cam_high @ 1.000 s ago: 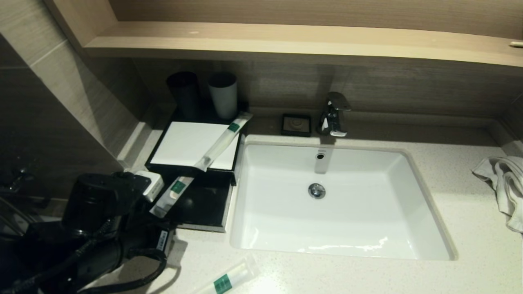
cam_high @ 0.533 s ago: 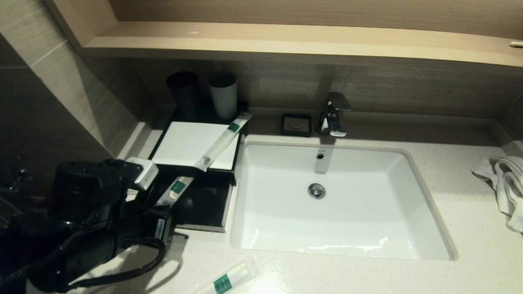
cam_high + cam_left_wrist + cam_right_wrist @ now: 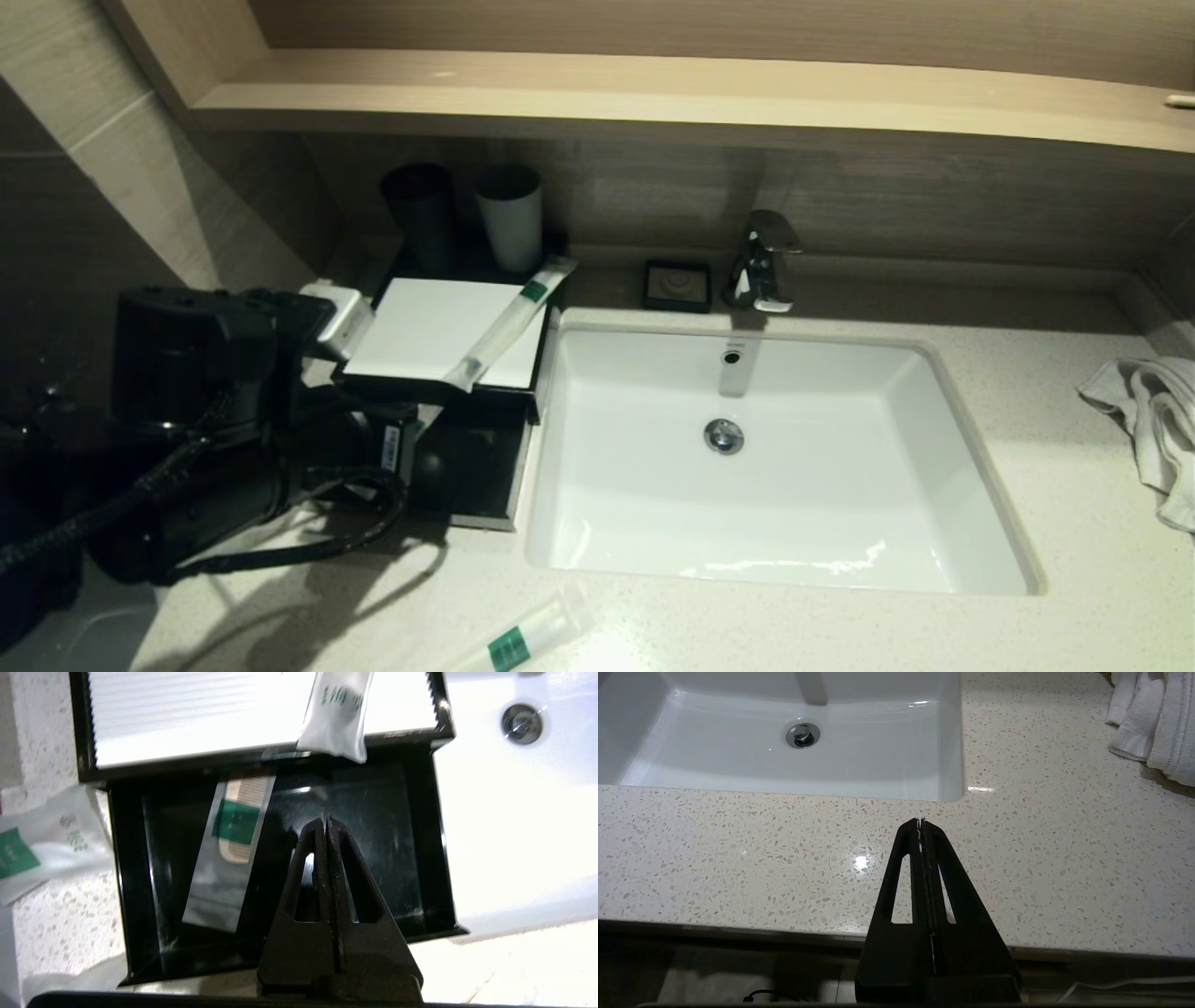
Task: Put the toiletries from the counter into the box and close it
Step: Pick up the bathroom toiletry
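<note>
left gripper fingers pressed together, empty, over drawer | right gripper likewise, parked | packet judged light, slippery, limp; best pinched mid-length

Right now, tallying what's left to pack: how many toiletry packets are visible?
5: a comb packet in the open drawer, a long tube across the box top, a sachet on the counter beside the drawer, a clear packet by the drawer's front-left corner, another tube near the counter's front edge. The left arm may hide more.
</note>
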